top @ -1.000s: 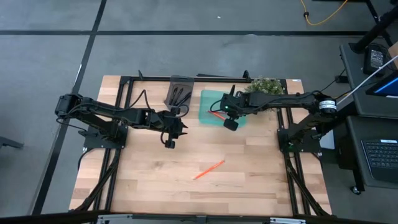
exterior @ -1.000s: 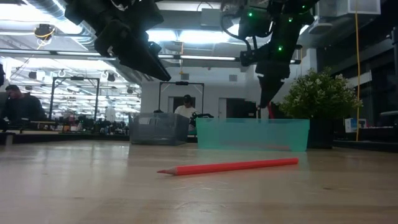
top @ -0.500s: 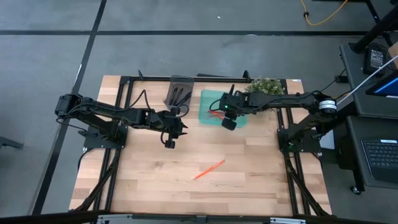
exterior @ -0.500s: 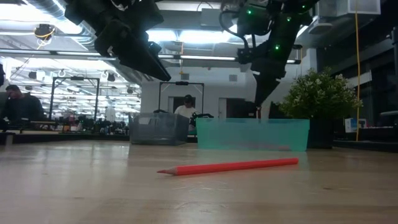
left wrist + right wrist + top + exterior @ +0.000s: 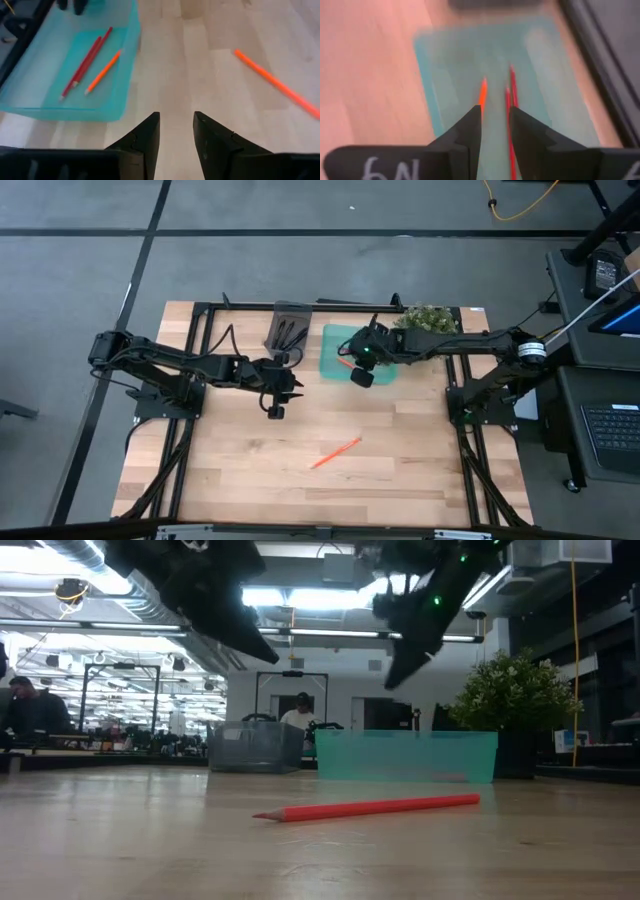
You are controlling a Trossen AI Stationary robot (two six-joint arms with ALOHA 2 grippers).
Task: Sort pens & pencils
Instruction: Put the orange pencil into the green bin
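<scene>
both arms raised; right hand empty, parted, above teal tray; left hand parted, empty.

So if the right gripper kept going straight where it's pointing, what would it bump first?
Probably the teal tray. The right gripper points at its floor, between the pencils lying inside, fingers apart and empty. Depth is uncertain.

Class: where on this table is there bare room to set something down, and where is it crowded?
Bare wood lies all around the lone orange pencil on the table's near half. The far edge is crowded: grey tray, teal tray, plant, both grippers.
</scene>
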